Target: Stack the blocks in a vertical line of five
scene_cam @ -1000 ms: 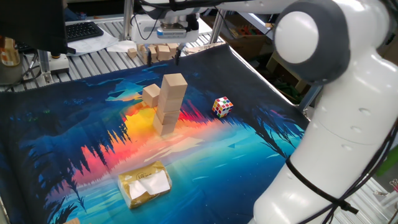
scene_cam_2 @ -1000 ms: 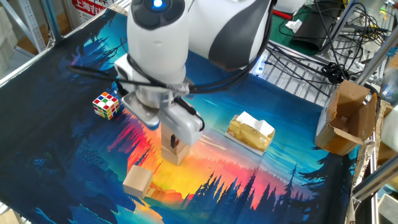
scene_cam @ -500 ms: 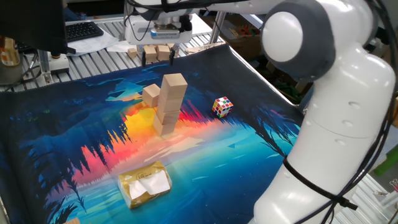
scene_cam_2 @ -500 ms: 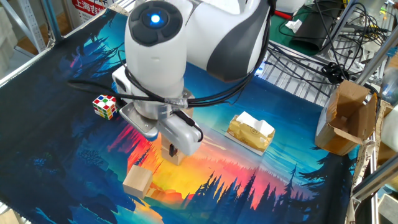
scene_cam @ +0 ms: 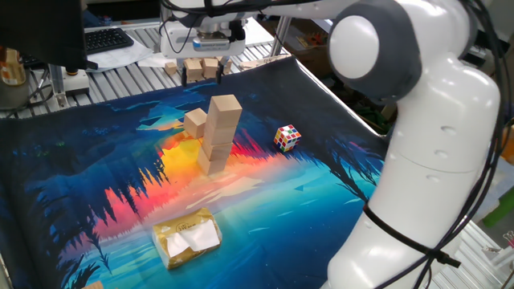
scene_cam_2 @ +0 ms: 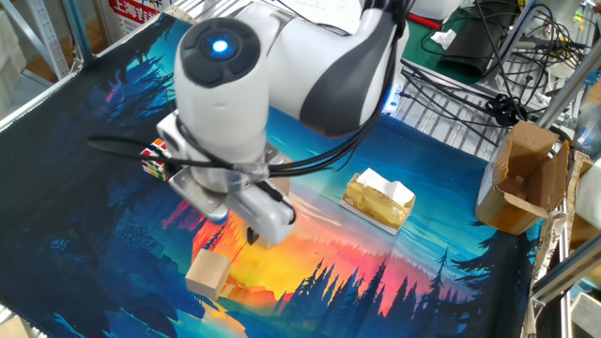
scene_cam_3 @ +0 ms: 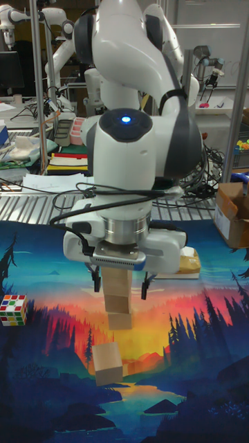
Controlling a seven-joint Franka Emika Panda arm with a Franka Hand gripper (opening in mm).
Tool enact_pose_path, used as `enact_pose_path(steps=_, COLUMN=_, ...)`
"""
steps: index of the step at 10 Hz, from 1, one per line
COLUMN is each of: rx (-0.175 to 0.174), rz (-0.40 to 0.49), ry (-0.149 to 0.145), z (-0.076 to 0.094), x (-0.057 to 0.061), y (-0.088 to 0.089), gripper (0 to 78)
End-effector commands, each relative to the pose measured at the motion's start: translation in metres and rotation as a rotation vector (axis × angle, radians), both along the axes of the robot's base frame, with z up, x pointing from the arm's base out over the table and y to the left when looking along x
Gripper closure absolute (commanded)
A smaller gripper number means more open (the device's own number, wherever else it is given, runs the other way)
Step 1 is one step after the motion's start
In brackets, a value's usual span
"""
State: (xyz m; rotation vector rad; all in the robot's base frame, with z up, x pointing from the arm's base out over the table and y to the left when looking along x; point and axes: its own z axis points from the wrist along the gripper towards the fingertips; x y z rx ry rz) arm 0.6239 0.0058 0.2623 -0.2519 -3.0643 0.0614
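- Jaws [scene_cam_3: 119, 282] stand spread wide and empty, hanging above the stack [scene_cam: 221, 120] in the tall fixed view.
- You have one loose block [scene_cam: 194, 122] lying just beside the stack's base; the stack looks four high, though the seams are hard to count.
- Drop onto that loose block squarely and close across two flat faces, keeping your fingers away from the stack.
- Lift it well over the top before moving sideways, then lower it gently, since the column leans slightly.
- Underneath is a printed sunset mat [scene_cam: 96, 160] on a slatted metal counter [scene_cam: 120, 64].
- A puzzle cube [scene_cam: 287, 137] and a wrapped packet [scene_cam: 187, 237] lie apart from the stack; a cardboard box [scene_cam_2: 521, 178] stands on the mat's corner.
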Motion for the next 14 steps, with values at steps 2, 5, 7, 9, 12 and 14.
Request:
enact_pose_path(steps=2, rx=0.006, rz=0.021, ry=-0.002, z=-0.01, x=0.013, y=-0.01, gripper=0.1)
enact_pose_path(steps=5, rx=0.005, rz=0.022, ry=-0.005, z=-0.017, x=0.016, y=-0.005, gripper=0.1)
enact_pose_path(steps=7, rx=0.006, rz=0.031, ry=-0.009, z=-0.021, x=0.019, y=-0.005, gripper=0.1)
enact_pose_path(steps=9, rx=0.006, rz=0.038, ry=-0.015, z=-0.024, x=0.022, y=-0.006, gripper=0.1)
enact_pose_path(steps=12, rx=0.005, rz=0.028, ry=-0.017, z=-0.025, x=0.021, y=-0.006, gripper=0.1)
enact_pose_path(steps=14, rx=0.011, rz=0.009, ry=-0.021, z=-0.025, x=0.021, y=-0.006, gripper=0.1)
